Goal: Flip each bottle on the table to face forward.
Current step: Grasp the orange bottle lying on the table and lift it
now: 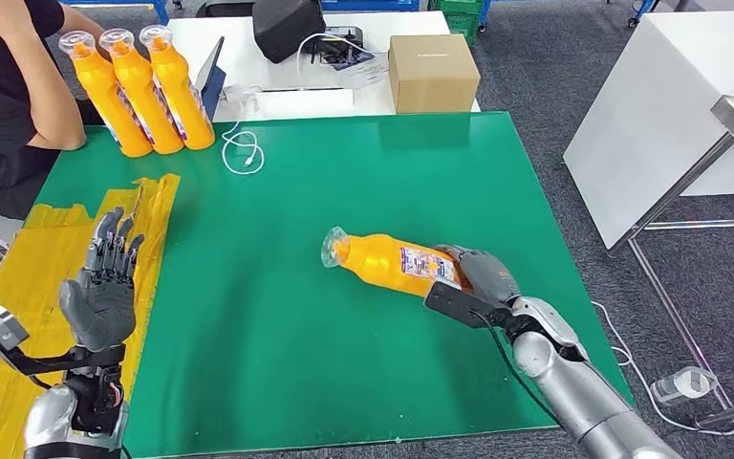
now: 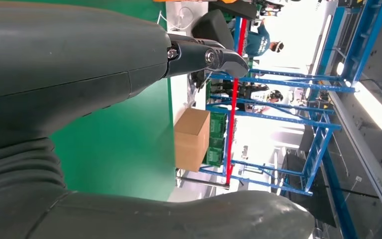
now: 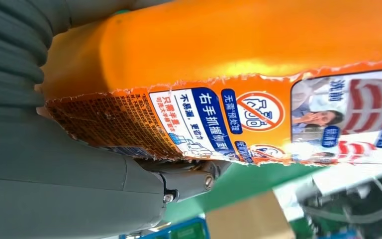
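Note:
An orange bottle [image 1: 392, 263] with a clear cap is held sideways in the air over the middle of the green table [image 1: 277, 325], cap pointing left. My right hand [image 1: 478, 273] grips its base end; the right wrist view shows its label [image 3: 219, 124] close up against my palm. Three more orange bottles [image 1: 139, 91] stand upright together at the table's far left corner. My left hand [image 1: 103, 282] is raised above the yellow sheet [image 1: 29, 287] at the left, fingers straight and apart, holding nothing.
A person in a dark top [image 1: 0, 96] sits at the far left beside the standing bottles. A white cable [image 1: 241, 151] lies on the far edge. A cardboard box [image 1: 432, 72] and a black bag [image 1: 287, 27] sit on the white table behind.

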Controlling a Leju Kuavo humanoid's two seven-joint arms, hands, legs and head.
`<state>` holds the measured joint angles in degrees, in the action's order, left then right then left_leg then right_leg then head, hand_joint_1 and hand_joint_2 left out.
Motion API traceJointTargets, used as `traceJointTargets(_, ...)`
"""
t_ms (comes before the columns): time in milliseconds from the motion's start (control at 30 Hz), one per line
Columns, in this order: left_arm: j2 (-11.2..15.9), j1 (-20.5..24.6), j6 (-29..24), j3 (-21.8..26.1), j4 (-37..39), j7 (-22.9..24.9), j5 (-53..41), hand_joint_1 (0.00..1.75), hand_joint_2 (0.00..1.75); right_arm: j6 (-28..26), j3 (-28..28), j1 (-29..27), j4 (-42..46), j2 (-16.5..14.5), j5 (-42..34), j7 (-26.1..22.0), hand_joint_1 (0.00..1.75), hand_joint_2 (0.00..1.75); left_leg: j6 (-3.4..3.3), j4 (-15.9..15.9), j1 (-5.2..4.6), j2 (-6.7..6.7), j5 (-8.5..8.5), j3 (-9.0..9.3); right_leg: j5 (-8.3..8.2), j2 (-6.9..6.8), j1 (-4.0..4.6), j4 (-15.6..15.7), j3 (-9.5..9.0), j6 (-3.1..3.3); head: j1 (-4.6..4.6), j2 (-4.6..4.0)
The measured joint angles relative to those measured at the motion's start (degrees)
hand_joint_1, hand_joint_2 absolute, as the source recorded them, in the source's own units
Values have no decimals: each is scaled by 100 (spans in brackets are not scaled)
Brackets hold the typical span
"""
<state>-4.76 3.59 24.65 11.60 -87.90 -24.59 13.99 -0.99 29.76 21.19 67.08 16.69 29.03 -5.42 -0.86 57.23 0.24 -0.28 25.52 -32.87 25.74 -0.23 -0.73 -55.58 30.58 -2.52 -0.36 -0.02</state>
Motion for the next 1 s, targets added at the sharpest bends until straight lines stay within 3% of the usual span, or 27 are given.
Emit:
traceJointTargets(233, 2, -34, -2, 3, -52, 9, 0, 0, 0, 28, -402, -235, 479, -133, -13, -43, 175, 175, -1, 1, -10, 2, 0, -4, -1, -2, -9, 2, 0, -1, 1, 0)
traceJointTargets(433, 2, -35, -79, -52, -60, 74, -37, 0, 0, -84, -685, -345, 944, -474, -143, -684, 175, 175, -1, 1, -9, 8, 0, -5, -2, 6, -5, 0, 3, -2, 0, 0)
traceJointTargets(567, -15, -43, -128, -200, -72, 151, -94, 0, 175, -131, -672, -258, 1257, -930, -8, -602, 175, 175, 1, 0, -1, 11, -1, -4, -1, 11, 5, -1, 8, 0, 0, 0)
traceJointTargets(733, -75, -109, -136, -477, -173, 216, -166, 0, 175, -248, -373, -228, 1313, -1464, 208, -512, 175, 175, 2, -2, 6, 11, -1, -8, -1, 12, 7, -3, 9, 1, 1, 0)
traceJointTargets(1000, -147, -5, -95, -950, -188, 277, -94, 0, 175, -466, 363, 73, 633, -2572, 143, -465, 175, 175, 5, -2, 5, 12, -4, -10, -1, 11, 7, -3, 14, 1, 1, 0)
